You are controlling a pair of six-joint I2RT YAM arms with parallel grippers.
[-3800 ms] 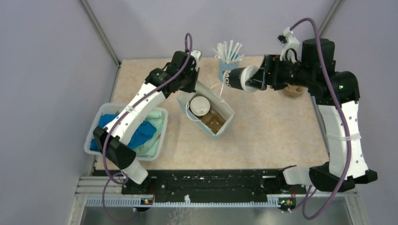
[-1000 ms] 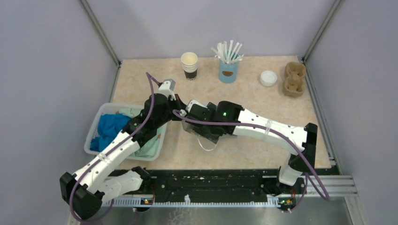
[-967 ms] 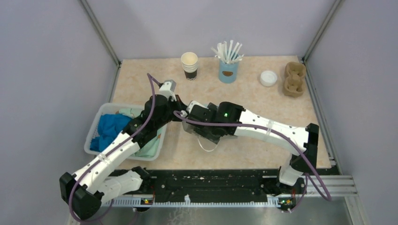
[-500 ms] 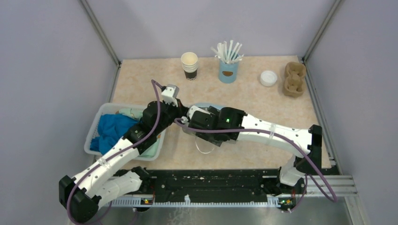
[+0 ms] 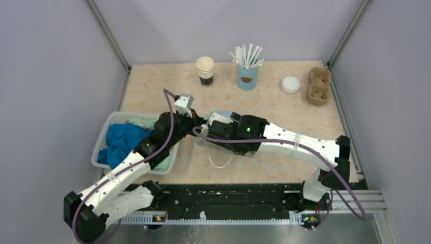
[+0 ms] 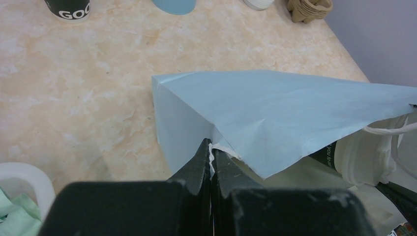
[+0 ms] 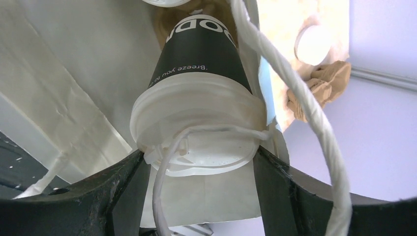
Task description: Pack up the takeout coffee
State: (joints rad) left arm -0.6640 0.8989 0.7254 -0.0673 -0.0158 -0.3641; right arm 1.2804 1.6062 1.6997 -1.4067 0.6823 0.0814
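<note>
The left gripper (image 6: 211,147) was pressed together on the rim of the blue bag (image 6: 275,108), pinching the paper — apparently to keep the mouth lifted and stop the bag sliding on the worktop (image 6: 74,88). The right gripper (image 7: 196,164) clasped the coffee (image 7: 201,59) by its white lid (image 7: 196,118), a finger on each side, and held it bottom-first inside the bag's mouth, between the white inner walls. A string handle (image 7: 295,93) lay across the lid — a likely snag on release. Packing looked nearly done; only setting the cup down and letting go remained.
</note>
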